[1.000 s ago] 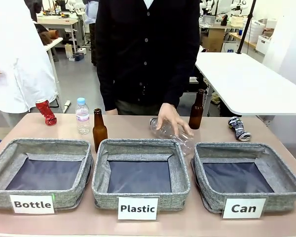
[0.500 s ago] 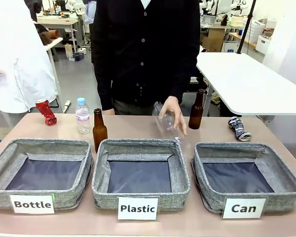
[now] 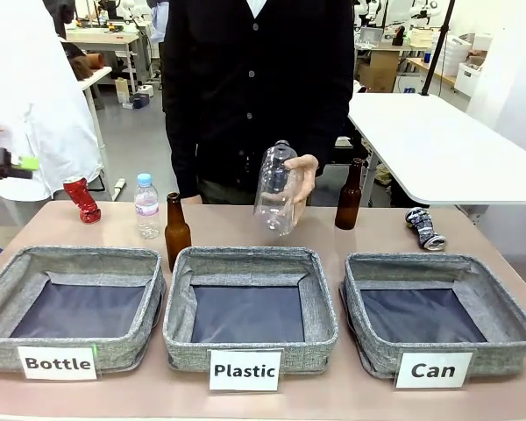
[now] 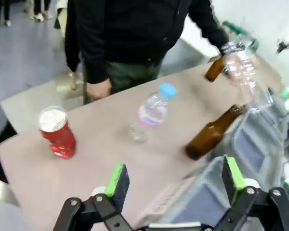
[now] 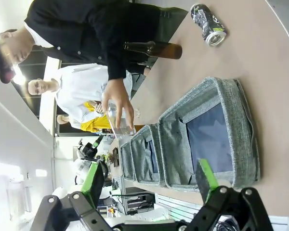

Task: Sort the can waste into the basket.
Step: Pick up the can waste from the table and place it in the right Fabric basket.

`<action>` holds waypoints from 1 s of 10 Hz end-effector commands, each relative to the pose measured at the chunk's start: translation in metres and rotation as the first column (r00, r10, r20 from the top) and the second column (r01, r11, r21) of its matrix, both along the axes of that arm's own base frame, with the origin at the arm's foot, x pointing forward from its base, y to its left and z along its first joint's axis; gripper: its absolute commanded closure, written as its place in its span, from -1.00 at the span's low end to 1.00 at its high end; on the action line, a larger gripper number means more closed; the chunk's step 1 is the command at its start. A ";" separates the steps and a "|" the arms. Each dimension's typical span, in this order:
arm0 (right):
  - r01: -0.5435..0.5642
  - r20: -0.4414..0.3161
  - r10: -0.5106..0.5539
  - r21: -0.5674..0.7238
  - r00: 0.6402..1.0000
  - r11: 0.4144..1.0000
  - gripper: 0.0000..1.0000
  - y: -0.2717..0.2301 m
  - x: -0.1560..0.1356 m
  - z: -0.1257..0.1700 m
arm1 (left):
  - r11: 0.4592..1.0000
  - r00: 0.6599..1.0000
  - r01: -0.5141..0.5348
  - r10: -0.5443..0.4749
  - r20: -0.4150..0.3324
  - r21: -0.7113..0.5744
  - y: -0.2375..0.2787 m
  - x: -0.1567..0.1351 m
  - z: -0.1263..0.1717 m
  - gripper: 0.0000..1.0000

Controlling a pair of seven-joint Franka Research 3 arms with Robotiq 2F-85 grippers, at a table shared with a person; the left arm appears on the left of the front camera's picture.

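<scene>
Neither can is in yet. The red can (image 3: 81, 199) stands a bit crooked at the table's (image 3: 245, 230) far left corner. The silver can (image 3: 424, 229) lies on its side by the far right edge. The Can basket (image 3: 358, 294) at the near right corner has only its dark base showing. The silver one looks easy, since it's just behind that basket. The red one is probably the trouble: it's at the opposite end, so hauling it over likely means passing above the Bottle basket (image 3: 9, 272) and the Plastic basket (image 3: 180, 289). A crushed, shiny can could slip off the pads and land in the wrong one. A small water bottle (image 3: 146, 206) and a brown bottle (image 3: 176, 230) stand near it and would be easy to knock over on a sloppy approach. The person's hand (image 3: 305, 171) is also holding a clear plastic bottle (image 3: 276, 189) up over the middle of the table, right on the likely route. The left gripper (image 4: 175, 175) has its jaws spread wide with nothing between them. It hangs by the left edge with the red can ahead and off to one side, not touching. The right gripper (image 5: 149, 179) is just as wide and empty, and it looks across the Can basket at the silver can, well apart from it.
</scene>
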State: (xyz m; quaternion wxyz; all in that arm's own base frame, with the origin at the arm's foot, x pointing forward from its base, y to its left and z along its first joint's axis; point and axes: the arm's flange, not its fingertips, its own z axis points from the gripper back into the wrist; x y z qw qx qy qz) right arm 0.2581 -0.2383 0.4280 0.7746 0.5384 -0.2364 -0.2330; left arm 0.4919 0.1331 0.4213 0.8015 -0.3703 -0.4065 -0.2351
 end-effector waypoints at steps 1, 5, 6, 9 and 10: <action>0.002 0.037 -0.002 0.005 0.999 1.000 -1.00 0.000 0.001 0.000 | 0.990 0.995 -0.041 0.028 0.097 0.138 0.015 0.023 -0.036 -1.00; 0.002 0.037 -0.002 0.005 0.999 1.000 -1.00 0.000 0.001 0.000 | 0.918 0.977 -0.214 0.198 0.084 0.334 0.034 0.038 -0.074 -1.00; 0.002 0.037 -0.002 0.005 0.999 1.000 -1.00 0.000 0.001 0.000 | 0.936 0.975 -0.224 0.218 0.052 0.273 0.035 0.039 -0.073 -1.00; 0.002 0.037 -0.002 0.005 0.999 1.000 -1.00 0.000 0.001 0.000 | 0.931 0.986 -0.165 0.156 0.053 0.327 0.045 0.032 -0.076 -1.00; 0.002 0.037 -0.002 0.005 0.999 1.000 -1.00 0.000 0.001 0.000 | 0.931 0.986 -0.165 0.156 0.053 0.327 0.045 0.032 -0.076 -1.00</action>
